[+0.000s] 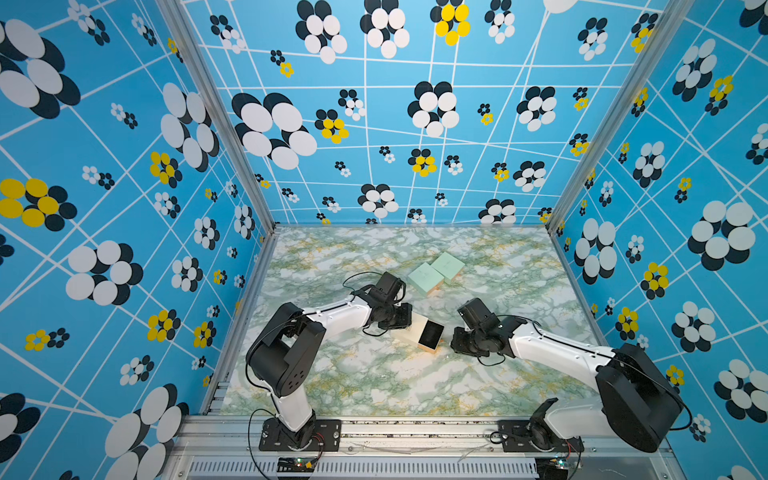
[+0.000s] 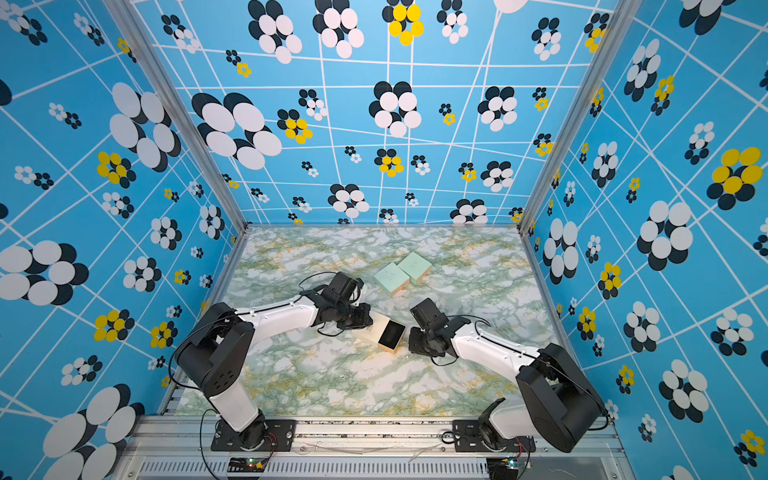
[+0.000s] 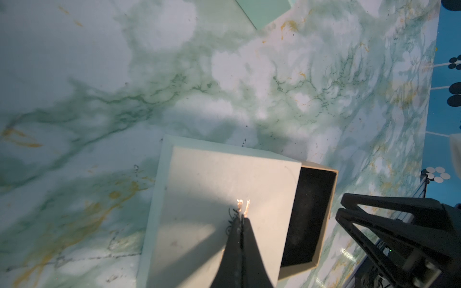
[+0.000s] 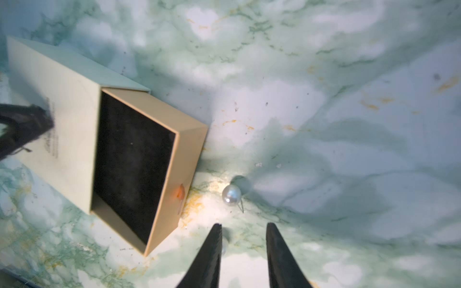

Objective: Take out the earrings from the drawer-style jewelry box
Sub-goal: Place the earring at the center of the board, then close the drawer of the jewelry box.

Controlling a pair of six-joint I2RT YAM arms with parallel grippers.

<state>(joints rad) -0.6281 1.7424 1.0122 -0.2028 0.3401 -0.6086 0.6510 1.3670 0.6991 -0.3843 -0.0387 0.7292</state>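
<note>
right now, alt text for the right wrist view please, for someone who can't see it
A pearl earring lies on the marble table just beyond the open right gripper, beside the pulled-out drawer, whose black lining looks empty. The left gripper rests on the box sleeve.

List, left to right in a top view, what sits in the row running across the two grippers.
left arm → sleeve → drawer → right gripper → right arm. The left gripper overlaps the sleeve, so it is left out.
</note>
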